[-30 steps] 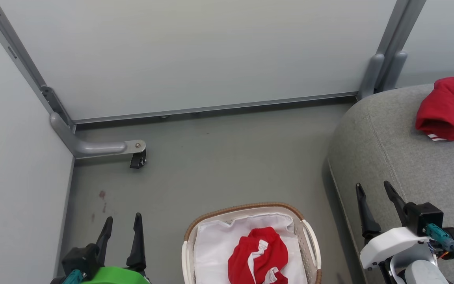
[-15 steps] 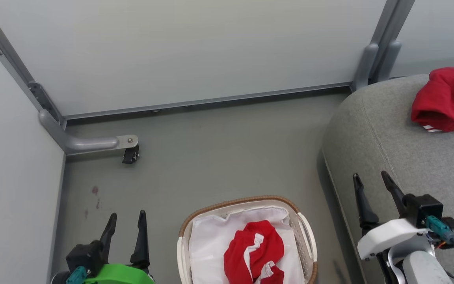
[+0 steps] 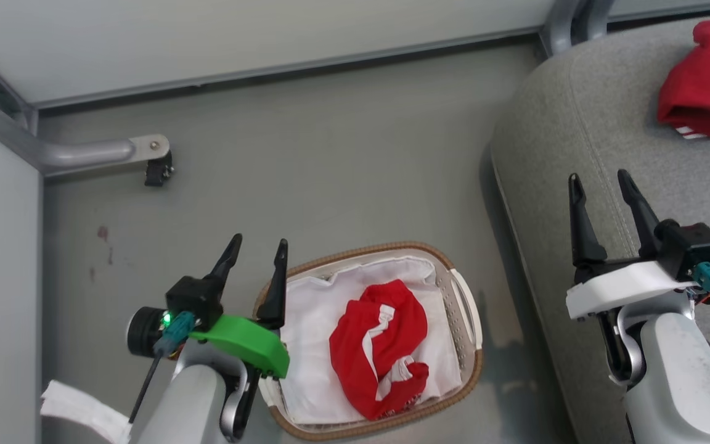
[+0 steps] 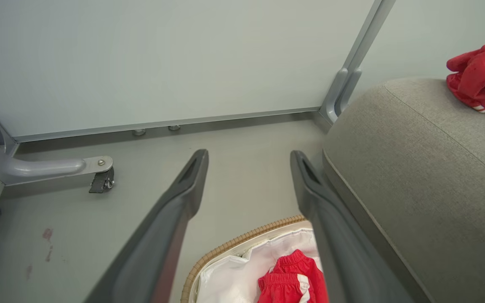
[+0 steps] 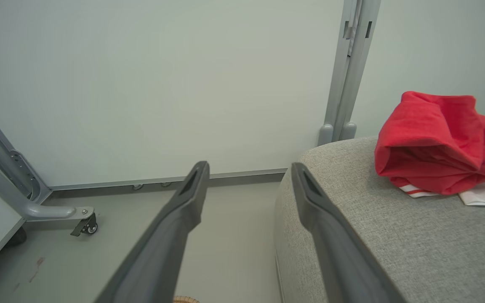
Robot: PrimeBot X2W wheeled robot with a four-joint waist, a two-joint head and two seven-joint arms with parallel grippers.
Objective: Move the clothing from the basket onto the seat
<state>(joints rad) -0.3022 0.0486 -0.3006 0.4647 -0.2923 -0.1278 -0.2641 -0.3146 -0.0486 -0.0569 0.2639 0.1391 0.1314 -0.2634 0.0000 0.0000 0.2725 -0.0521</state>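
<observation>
A crumpled red garment with white stripes (image 3: 376, 345) lies on the white liner inside the oval basket (image 3: 463, 311) on the floor; its top shows in the left wrist view (image 4: 294, 283). A second red garment (image 3: 706, 80) rests on the grey seat (image 3: 583, 123) at the upper right, also seen from the right wrist (image 5: 436, 143). My left gripper (image 3: 257, 246) is open and empty, just left of the basket's rim. Open and empty too, my right gripper (image 3: 601, 182) hovers over the seat's near edge.
Pale partition walls close the back and left. A grey support foot with a caster (image 3: 156, 172) sticks out over the floor at the left. A grey post (image 3: 567, 21) stands behind the seat's corner. Open floor lies between basket and wall.
The head camera has tilted down, so the whole scene has shifted up and the basket shows fully. Both grippers have risen in the view and stayed open; the left one now reaches the basket's rim.
</observation>
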